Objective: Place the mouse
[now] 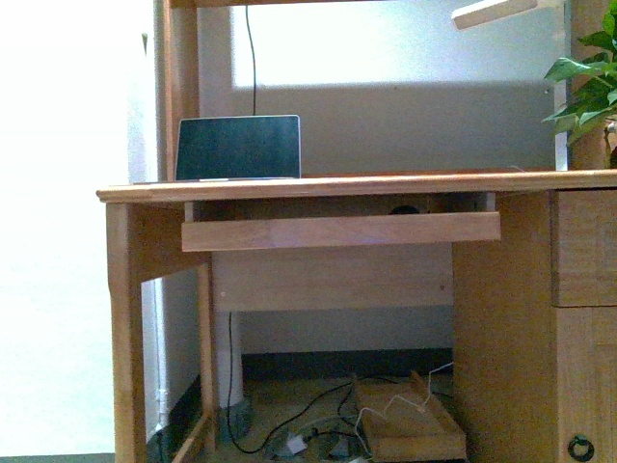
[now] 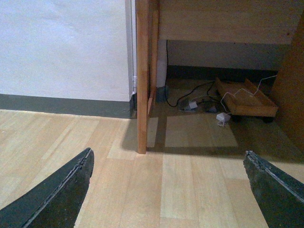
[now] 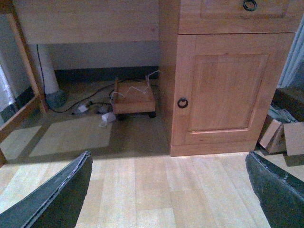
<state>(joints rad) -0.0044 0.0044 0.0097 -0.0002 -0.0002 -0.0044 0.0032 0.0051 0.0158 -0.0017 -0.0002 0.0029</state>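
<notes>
The mouse [image 1: 405, 209] is seen only as a small dark hump in the slot between the desk [image 1: 366, 185] top and the front rail of the pull-out tray [image 1: 337, 231]. It lies in the tray, right of centre, and most of it is hidden by the rail. Nothing else can be made out in the tray. A laptop [image 1: 238, 147] stands open on the desk top, towards the left edge, well apart from the mouse. A drawer [image 1: 584, 246] is fitted to the right of the tray, with a plant [image 1: 590, 87] above it.

Under the desk, a low wooden trolley [image 1: 410, 429] is parked against the right side panel, with cables [image 1: 299, 429] spread just beside it. A shut door [image 3: 223, 90] with a ring pull is shown below the drawer, and boxes [image 3: 280, 133] are stacked to its right.

The left gripper [image 2: 167, 153] is held wide open and empty over bare floor [image 2: 190, 190], near the left desk leg [image 2: 142, 76]. The right gripper [image 3: 167, 155] is likewise wide open and empty, over bare floor in front of the door.
</notes>
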